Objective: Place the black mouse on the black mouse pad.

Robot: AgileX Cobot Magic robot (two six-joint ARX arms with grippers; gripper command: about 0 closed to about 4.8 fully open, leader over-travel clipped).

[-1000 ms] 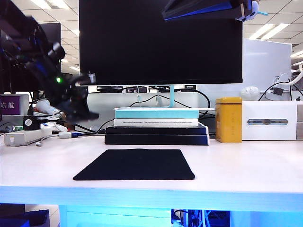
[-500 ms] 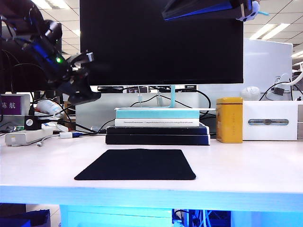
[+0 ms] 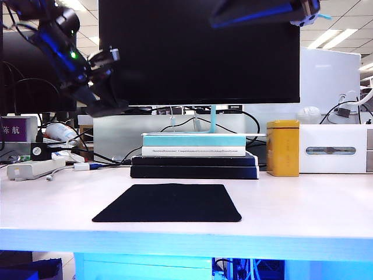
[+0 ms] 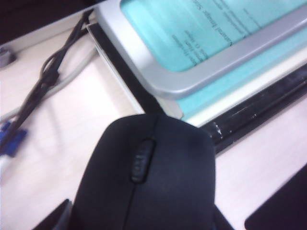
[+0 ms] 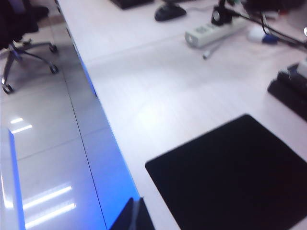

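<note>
Mouse pad point(image 3: 168, 202) lies flat near the front edge of the white desk point(image 3: 303, 204), black and bare, in front of a stack of books point(image 3: 194, 155) that stands under a dark monitor point(image 3: 198, 51). The black mouse point(image 4: 146, 184) is off the desk: the left gripper point(image 3: 104, 104) holds it by its sides high at the left of the exterior view, above the power strip point(image 3: 32, 168) and cables, well apart from the pad and up in front of the monitor's left edge. In the left wrist view the mouse fills the lower middle, scroll wheel point(image 4: 142, 160) facing the camera, with the teal book cover and the dark book beneath it beyond, and a corner of the pad at the frame's edge. The right gripper point(image 3: 265, 11) hangs at the top of the exterior view, in front of the monitor; whether its fingers are open or closed I cannot tell. A yellow tin point(image 3: 282, 147) stands right of the books.
</note>
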